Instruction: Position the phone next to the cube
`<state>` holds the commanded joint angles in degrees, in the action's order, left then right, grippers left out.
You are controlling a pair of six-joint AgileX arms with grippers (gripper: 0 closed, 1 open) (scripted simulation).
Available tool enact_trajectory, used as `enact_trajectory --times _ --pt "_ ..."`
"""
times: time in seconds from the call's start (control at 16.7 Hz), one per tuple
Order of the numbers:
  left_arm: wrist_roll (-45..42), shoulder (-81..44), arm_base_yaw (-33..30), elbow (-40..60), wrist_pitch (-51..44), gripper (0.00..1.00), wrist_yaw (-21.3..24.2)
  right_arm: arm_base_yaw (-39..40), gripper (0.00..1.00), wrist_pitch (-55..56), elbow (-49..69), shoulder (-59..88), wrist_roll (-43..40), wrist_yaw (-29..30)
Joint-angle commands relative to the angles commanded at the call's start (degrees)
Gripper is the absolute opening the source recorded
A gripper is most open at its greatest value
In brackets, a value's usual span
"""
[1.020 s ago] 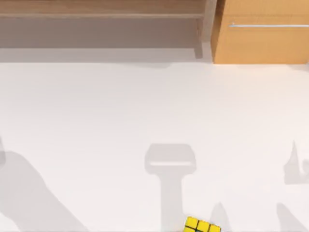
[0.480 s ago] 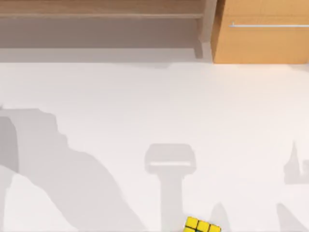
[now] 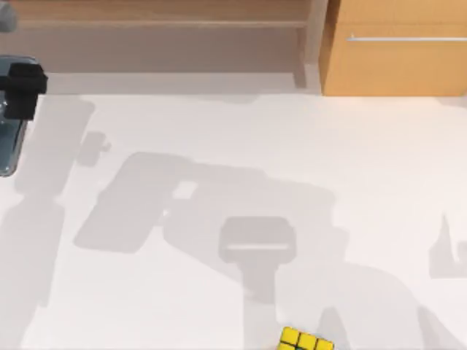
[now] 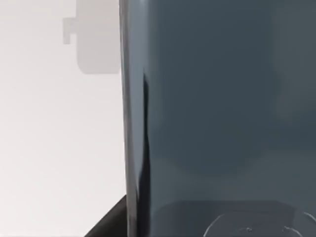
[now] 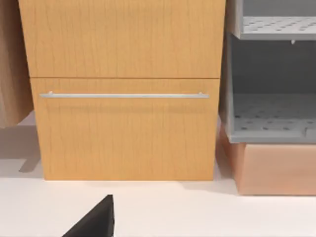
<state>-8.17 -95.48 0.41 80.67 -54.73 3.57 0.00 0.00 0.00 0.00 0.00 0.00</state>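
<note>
Top view: my left gripper point(image 3: 22, 91) sits at the far left edge of the table point(image 3: 241, 146), toward the back, clamped on the phone point(image 3: 9, 138). The phone hangs below the black fingers as a narrow blue-grey slab with a pale rim, carried above the surface judging by the broad shadow thrown toward mid-table. The cube point(image 3: 306, 340) rests at the near edge, right of centre, well apart from the phone. A wooden cabinet point(image 3: 398, 51) stands at the back right.

Left wrist view: the phone's point(image 4: 217, 108) glossy dark face runs close along the lens, its edge straight against the white table. The grip looks square, though I can't make out the finger contact itself from here.

Right wrist view: faces the cabinet's drawer front point(image 5: 126, 128) and a grey shelf unit point(image 5: 271, 89); one dark fingertip point(image 5: 96, 219) pokes into the corner. Right arm parked; I cannot tell how its fingers stand.

Step in hand, as I judge it: carry the phone across and forward to the cube. Do it well by keeping height until near the cube, approaching from the cube's left, lowering flat beside it without nudging it, then releasing only once the phone rests.
</note>
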Motion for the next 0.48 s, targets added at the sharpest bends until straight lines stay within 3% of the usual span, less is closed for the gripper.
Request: enact_trajectory --times 0.48 --pt "25.8 8.1 -26.9 -10.6 -1.8 0.00 -0.3 0.0 1.00 0.0 0.0 0.0 0.0 0.0"
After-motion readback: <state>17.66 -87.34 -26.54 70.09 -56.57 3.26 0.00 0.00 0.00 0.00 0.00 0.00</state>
